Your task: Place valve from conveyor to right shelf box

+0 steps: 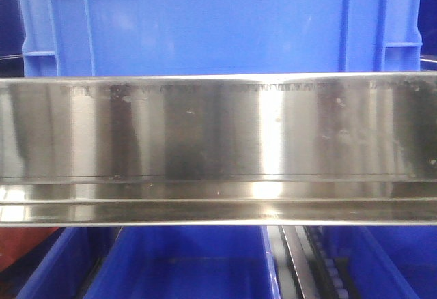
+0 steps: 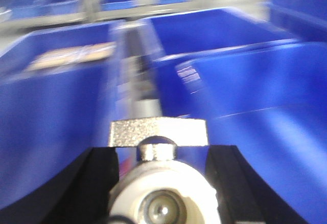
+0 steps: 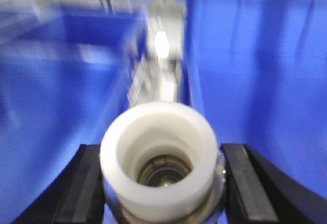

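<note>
In the left wrist view, my left gripper (image 2: pixel 163 157) is shut on a silvery valve (image 2: pixel 162 191). Its white cap faces the camera and its short metal stem (image 2: pixel 158 132) points forward. In the right wrist view, my right gripper (image 3: pixel 161 155) is shut on another valve (image 3: pixel 120 170), with the open white cap toward the camera. Both hang above blue boxes (image 2: pixel 255 96) (image 3: pixel 255 81), and both views are blurred. The front view shows the right shelf's shiny steel rail (image 1: pixel 218 128) with a blue box (image 1: pixel 218 19) behind it. No gripper appears in that view. The conveyor is out of view.
More blue bins (image 1: pixel 177 265) stand under the steel rail, with a roller track (image 1: pixel 321 265) between them. A metal divider (image 2: pixel 135 65) runs between the bins below my left gripper. A similar strip (image 3: pixel 158 65) lies ahead of my right gripper.
</note>
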Robot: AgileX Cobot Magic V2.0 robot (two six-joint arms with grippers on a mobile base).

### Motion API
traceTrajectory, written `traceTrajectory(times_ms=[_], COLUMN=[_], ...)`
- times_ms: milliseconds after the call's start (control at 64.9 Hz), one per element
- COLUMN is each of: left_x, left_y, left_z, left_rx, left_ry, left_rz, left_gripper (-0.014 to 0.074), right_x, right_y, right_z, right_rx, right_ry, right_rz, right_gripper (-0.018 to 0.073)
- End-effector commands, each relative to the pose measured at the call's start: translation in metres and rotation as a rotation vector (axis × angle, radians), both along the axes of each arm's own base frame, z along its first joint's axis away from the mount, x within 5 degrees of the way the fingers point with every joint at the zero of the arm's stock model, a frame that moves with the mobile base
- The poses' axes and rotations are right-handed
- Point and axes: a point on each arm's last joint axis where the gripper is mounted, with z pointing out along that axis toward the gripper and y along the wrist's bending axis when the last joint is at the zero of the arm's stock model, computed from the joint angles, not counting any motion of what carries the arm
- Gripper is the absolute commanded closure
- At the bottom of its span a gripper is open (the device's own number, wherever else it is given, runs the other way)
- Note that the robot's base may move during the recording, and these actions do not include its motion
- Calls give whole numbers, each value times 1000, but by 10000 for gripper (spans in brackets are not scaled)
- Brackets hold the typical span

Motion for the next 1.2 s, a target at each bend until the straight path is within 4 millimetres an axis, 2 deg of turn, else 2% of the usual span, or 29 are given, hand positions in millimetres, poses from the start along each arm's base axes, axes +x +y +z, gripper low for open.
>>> traceTrajectory(times_ms=[0,154,262,339,462,601,709,878,940,1032,1125,1187], left_x=[18,60,87,107,136,163,179,193,195,196,196,196], left_y=[-21,-62,-87,-105,-126,-140,-148,-154,-156,-156,-156,-156], left_z=[22,34,30,18,-9,-47,-75,-99,-103,-105,-105,-105], left_rx=[-7,-5,12,30,45,81,110,131,134,133,133,133], left_ry=[-71,-46,20,95,221,357,453,521,531,536,535,535], left_rz=[-92,-213,-262,-287,-314,-313,-310,-307,-307,-307,-307,-307], left_gripper=[708,708,708,708,708,708,708,699,659,527,357,239], right_x=[5,30,53,69,96,127,151,176,180,184,184,184], right_y=[9,40,67,85,110,128,140,154,156,158,159,159], right_z=[33,50,47,38,13,-20,-50,-89,-98,-105,-106,-106], right_rx=[29,36,31,23,-6,-44,-74,-110,-120,-124,-121,-121], right_ry=[-144,-138,-92,-52,51,177,285,420,452,474,481,481], right_rz=[53,187,276,317,361,372,374,378,378,379,382,382], right_gripper=[713,713,713,713,713,713,713,713,704,626,483,345])
